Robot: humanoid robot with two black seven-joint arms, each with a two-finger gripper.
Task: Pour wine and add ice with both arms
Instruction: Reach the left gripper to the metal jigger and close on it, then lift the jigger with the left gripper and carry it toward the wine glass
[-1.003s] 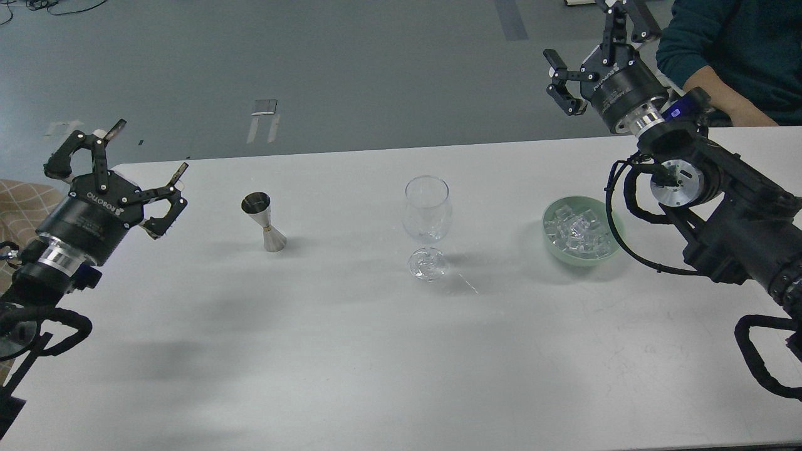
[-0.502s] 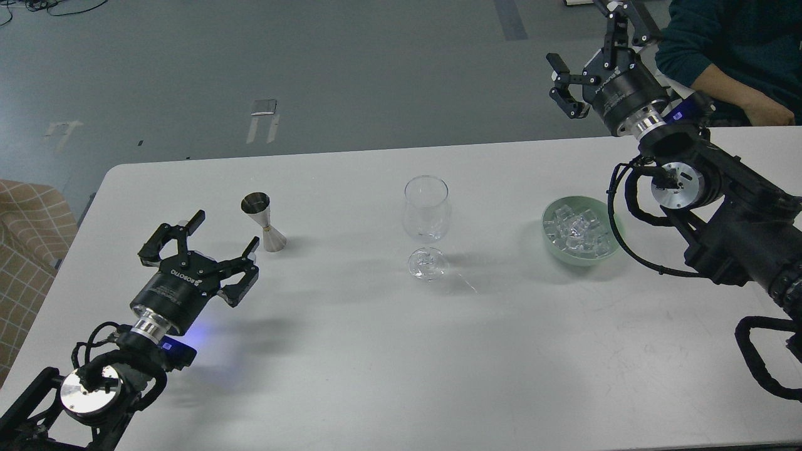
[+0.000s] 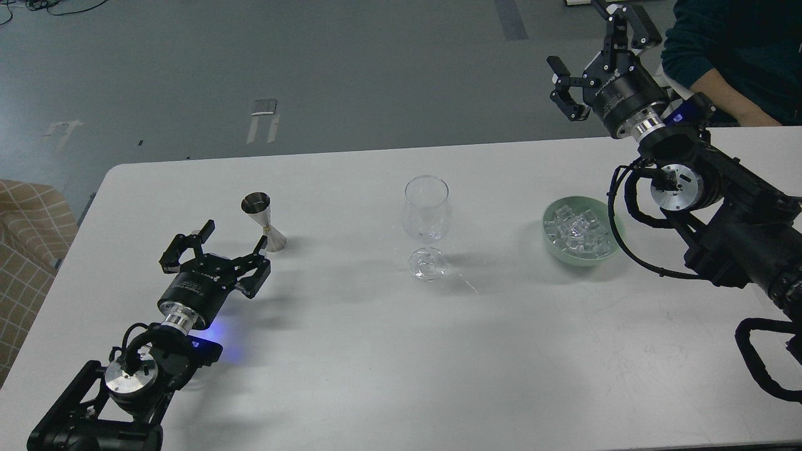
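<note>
A clear stemmed wine glass [image 3: 427,213] stands upright at the middle of the white table [image 3: 376,351]. A steel hourglass-shaped jigger [image 3: 263,222] stands to its left. A pale green bowl [image 3: 611,247] to the right holds a heap of clear ice cubes [image 3: 578,230]. My left gripper [image 3: 233,243] is open and empty, low over the table, its right fingertip just short of the jigger's base. My right gripper [image 3: 595,45] is open and empty, raised beyond the table's far edge, behind the bowl.
A person in a dark teal sleeve [image 3: 720,44] sits at the far right corner, close to my right gripper. A beige checked chair [image 3: 28,250] stands off the table's left edge. Grey floor lies beyond the far edge.
My left arm has swung in from the table's left edge, down and toward the jigger, staying open. My right gripper has barely moved.
</note>
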